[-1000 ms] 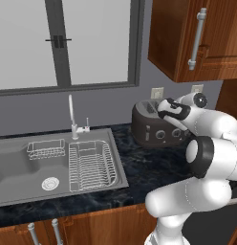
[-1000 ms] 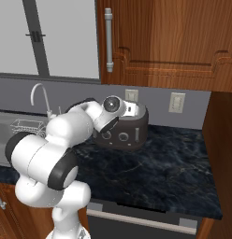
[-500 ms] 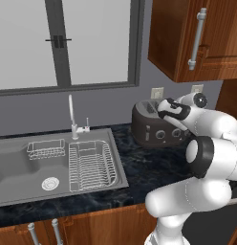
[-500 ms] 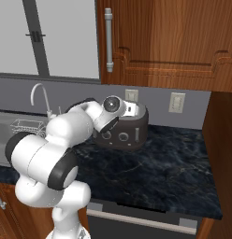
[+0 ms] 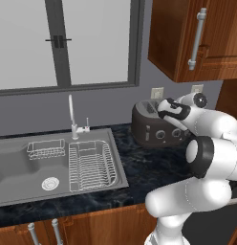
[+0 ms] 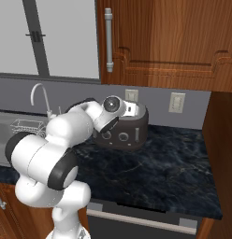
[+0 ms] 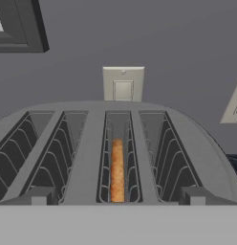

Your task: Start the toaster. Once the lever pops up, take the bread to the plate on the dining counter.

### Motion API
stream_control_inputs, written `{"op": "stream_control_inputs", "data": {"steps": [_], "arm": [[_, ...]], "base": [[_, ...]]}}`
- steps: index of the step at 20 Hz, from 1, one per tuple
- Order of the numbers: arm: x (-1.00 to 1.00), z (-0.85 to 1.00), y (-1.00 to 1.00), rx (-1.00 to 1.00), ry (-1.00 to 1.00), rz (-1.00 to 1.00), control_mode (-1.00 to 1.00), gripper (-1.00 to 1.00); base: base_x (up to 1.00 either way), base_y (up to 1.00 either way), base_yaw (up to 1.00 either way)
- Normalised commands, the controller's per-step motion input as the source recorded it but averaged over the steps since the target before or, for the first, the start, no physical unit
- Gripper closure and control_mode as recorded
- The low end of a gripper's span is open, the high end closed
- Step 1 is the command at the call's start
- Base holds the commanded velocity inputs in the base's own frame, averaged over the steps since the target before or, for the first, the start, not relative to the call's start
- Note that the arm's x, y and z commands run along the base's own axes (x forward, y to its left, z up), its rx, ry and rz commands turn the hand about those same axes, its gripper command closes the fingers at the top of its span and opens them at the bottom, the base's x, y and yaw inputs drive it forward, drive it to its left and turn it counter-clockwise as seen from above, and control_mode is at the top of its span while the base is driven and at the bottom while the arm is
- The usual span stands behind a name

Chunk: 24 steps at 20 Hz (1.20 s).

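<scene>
The toaster (image 6: 122, 128), rounded and dark brown-grey, stands on the dark marbled bench (image 6: 155, 172) close to its back edge, against the grey wall, with small round knobs on its front face. The white arm (image 6: 66, 135) rises from the lower left and bends across over the toaster's middle, its round wrist joint level with the toaster's top; the hand is hidden behind that joint, so how the fingers stand cannot be told from here. Two wall outlets (image 6: 177, 102) sit above the bench's back edge, one just behind the toaster. A curved tap (image 6: 38, 95) and a wire rack (image 6: 25, 125) lie toward the bench's left end. Wooden cupboards (image 6: 169, 42) hang above, one with a vertical metal handle (image 6: 108, 39).
</scene>
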Motion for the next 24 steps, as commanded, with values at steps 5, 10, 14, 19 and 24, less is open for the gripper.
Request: {"op": "stream_control_inputs", "data": {"steps": [5,10,14,19,24], "arm": [[0.00,0.00,0.00,0.00,0.00,0.00,-1.00,-1.00],[0.00,0.00,0.00,0.00,0.00,0.00,-1.00,-1.00],[0.00,0.00,0.00,0.00,0.00,0.00,-1.00,-1.00],[0.00,0.00,0.00,0.00,0.00,0.00,-1.00,-1.00],[0.00,0.00,0.00,0.00,0.00,0.00,-1.00,-1.00]], "base": [[0.00,0.00,0.00],[0.00,0.00,0.00],[0.00,0.00,0.00],[0.00,0.00,0.00],[0.00,0.00,0.00]]}}
